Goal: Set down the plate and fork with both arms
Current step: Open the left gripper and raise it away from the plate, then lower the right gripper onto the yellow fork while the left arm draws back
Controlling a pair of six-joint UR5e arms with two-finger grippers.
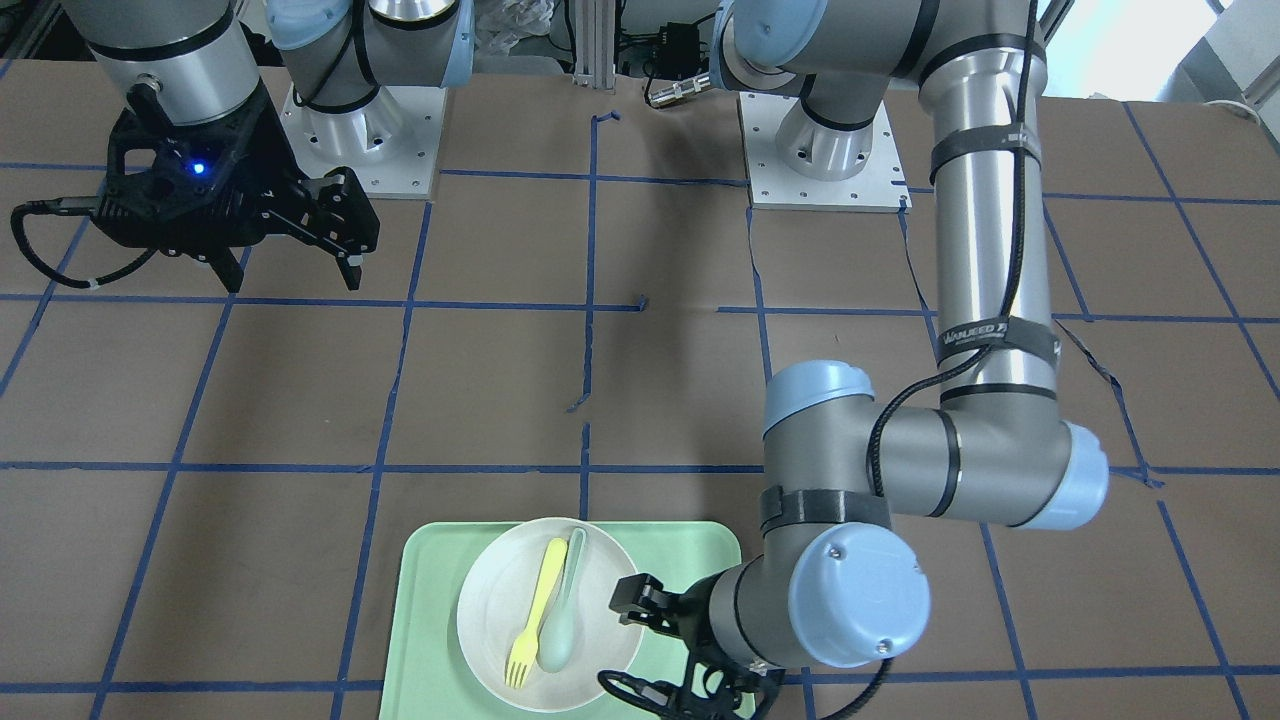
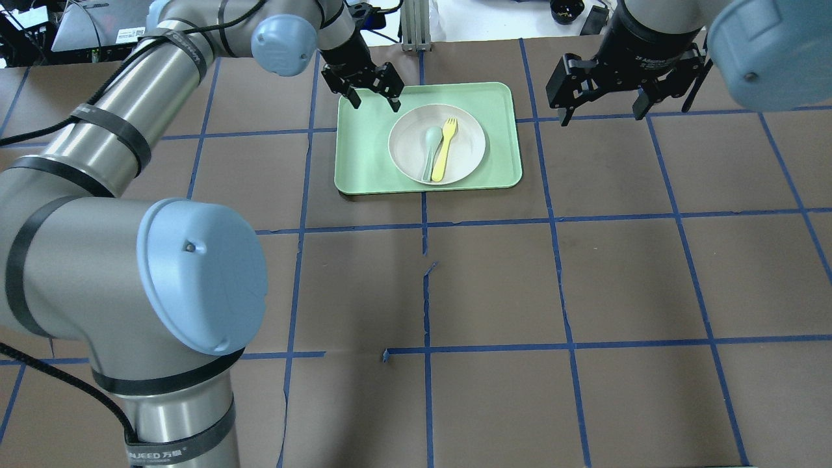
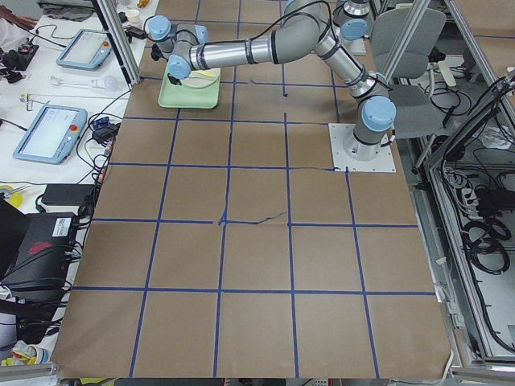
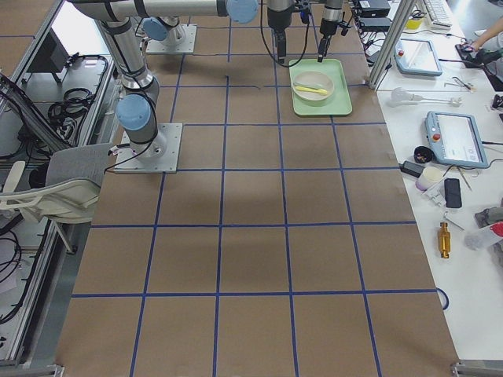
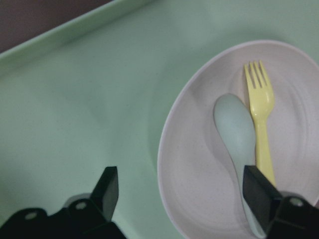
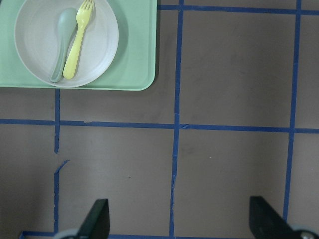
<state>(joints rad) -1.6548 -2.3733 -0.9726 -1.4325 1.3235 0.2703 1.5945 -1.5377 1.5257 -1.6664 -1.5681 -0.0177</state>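
Observation:
The off-white plate [image 2: 469,138] lies on a mint-green tray [image 2: 364,153]. The yellow fork [image 2: 444,148] lies in the plate beside a pale green-grey spoon [image 2: 429,147]. My left gripper [image 2: 376,103] is open and empty over the tray's far left part. In the left wrist view, the plate's [image 5: 199,167] near rim lies between its fingers, and the fork [image 5: 261,129] is clear of them. My right gripper [image 2: 601,116] is open and empty, off the tray to its right over bare table. The right wrist view shows the plate [image 6: 99,40] and fork [image 6: 77,42] far off.
The tray [image 1: 430,600] sits at the table's far edge from the robot. The brown table top carries a grid of blue tape lines [image 2: 426,221]. The left arm's elbow [image 2: 201,276] looms large at the overhead view's lower left.

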